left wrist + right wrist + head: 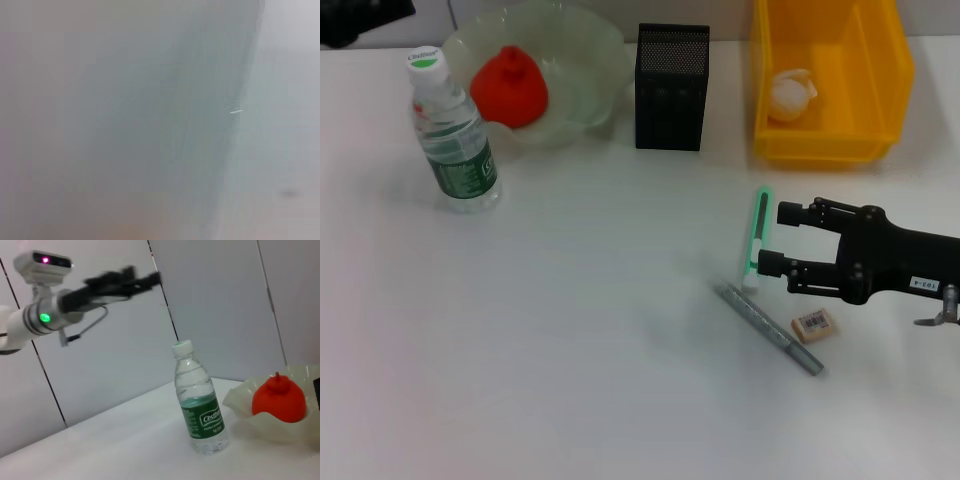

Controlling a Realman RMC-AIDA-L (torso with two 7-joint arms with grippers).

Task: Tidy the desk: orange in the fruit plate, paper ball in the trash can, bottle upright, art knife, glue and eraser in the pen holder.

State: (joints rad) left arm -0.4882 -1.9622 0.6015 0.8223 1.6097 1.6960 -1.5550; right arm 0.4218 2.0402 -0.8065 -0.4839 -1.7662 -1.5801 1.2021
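One eraser (815,324), one orange (509,87), one bottle (452,132)

I am looking at the bottle (453,133): clear glossy plastic with a dark green label and a smooth white cap. The fruit plate (582,70) is showing as translucent pale-green glass, shiny. At its 3 o'clock the pen holder (671,87) is matt black metal mesh. The trash can (868,75) is smooth yellow plastic, holding the crumpled white paper ball (791,95). The table (570,330) is appearing smooth, matt white.
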